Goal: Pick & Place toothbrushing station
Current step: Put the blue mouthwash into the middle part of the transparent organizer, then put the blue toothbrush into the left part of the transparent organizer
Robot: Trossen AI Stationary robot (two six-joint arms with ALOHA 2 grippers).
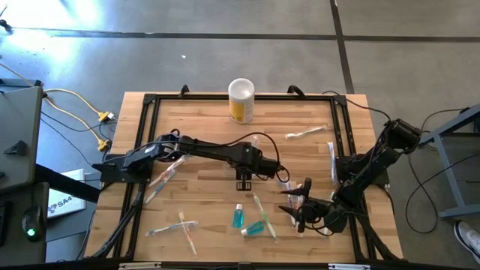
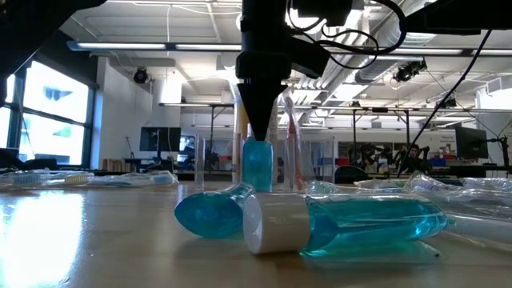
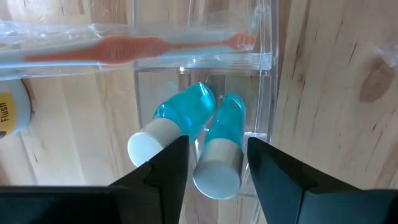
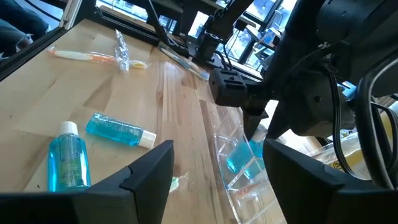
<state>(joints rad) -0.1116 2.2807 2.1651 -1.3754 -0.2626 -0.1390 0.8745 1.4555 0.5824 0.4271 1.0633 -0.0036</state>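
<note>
Toothbrushing station's clear plastic holder (image 3: pixel 205 93) sits mid-table under my left gripper (image 3: pixel 214 165), whose parted fingers straddle a teal white-capped tube (image 3: pixel 221 146) just placed; next I would lift clear.

High view straight down, low view level at tabletop, wrist views close (teal tubes (image 3: pixel 211 134) shared)

In the high view, the clear plastic holder (image 1: pixel 283 182) at centre is too faint to outline, half covered by the left gripper (image 1: pixel 244 182). In the low view, that gripper's upper body is cut off by the top edge. The wrapped orange toothbrush (image 3: pixel 130 48) runs off the left wrist view's left edge.
</note>
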